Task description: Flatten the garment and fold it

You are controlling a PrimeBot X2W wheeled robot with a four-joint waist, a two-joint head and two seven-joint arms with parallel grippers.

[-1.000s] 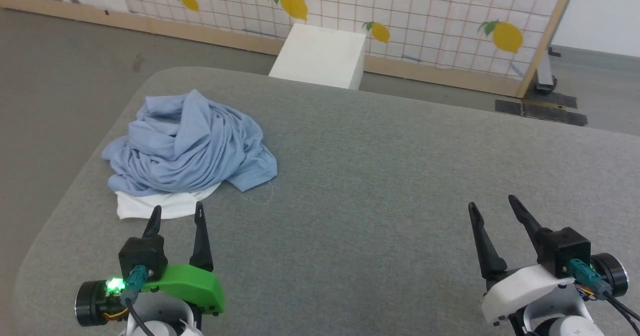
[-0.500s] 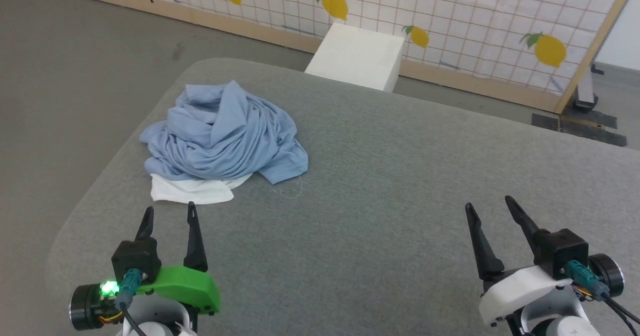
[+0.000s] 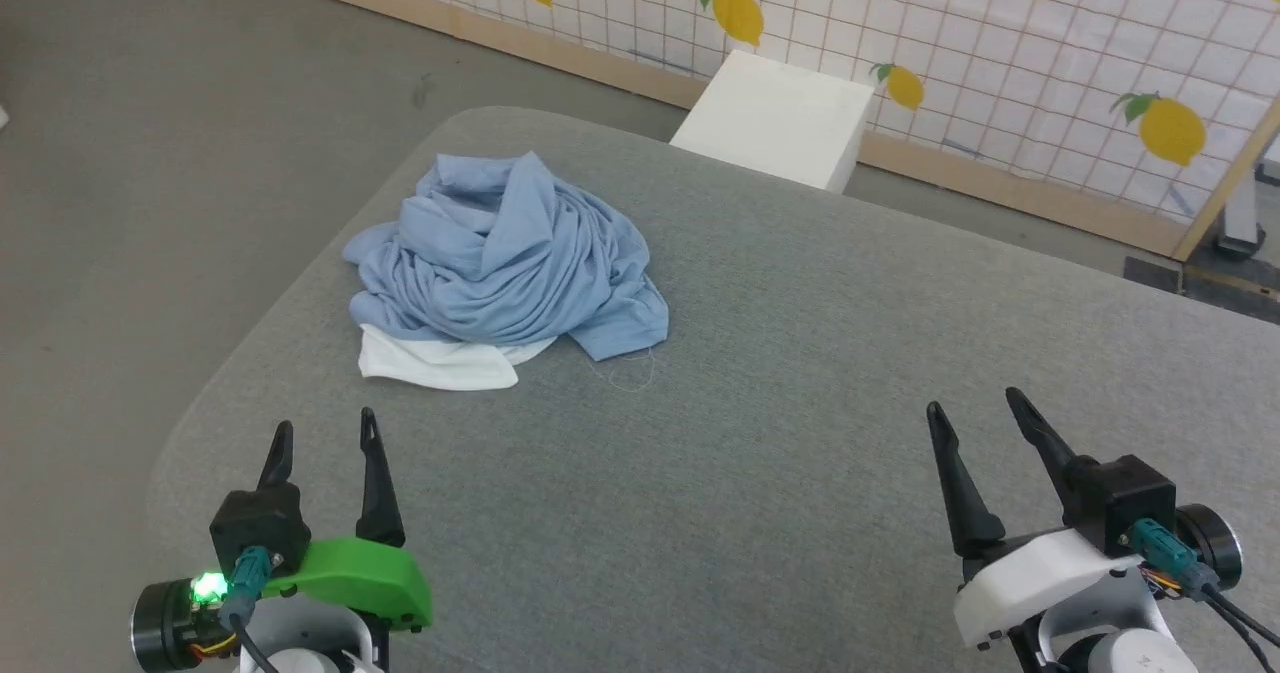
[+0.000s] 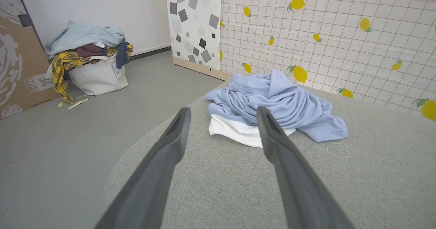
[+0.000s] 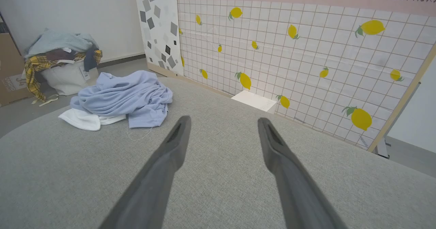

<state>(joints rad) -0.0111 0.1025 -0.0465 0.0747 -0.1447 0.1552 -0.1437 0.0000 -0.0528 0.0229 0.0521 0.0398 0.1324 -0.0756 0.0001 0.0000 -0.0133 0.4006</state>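
The shirt [image 3: 510, 253] lies in a crumpled, light-blue heap on the grey fabric surface [image 3: 760, 433], near its far left corner in the head view. Its folds pile up into a loose mound, with one blue flap spreading flat toward the right. A white part [image 3: 435, 365] sticks out from under the heap's near edge and lies flat on the surface. A thin loose thread [image 3: 630, 373] curls on the surface just beside the blue flap.

The left end effector [image 3: 325, 423] hovers over the near left part of the surface, near the white part but apart from it. Its two dark fingers are spread apart with nothing between them. In the left wrist view the heap sits straight ahead, beyond the fingertips. The right end effector [image 3: 973, 401] hovers over the near right part of the surface, well apart from the shirt, its fingers also spread and empty.

Beyond the far edge of the surface a white box [image 3: 775, 118] stands on the grey floor [image 3: 150, 153], against a wall panel [image 3: 1000, 43] with a tile grid and yellow lemons. In the left wrist view, a white bag [image 4: 98, 77] heaped with mixed clothes stands on the floor to the left, beside a cardboard box [image 4: 17, 59].
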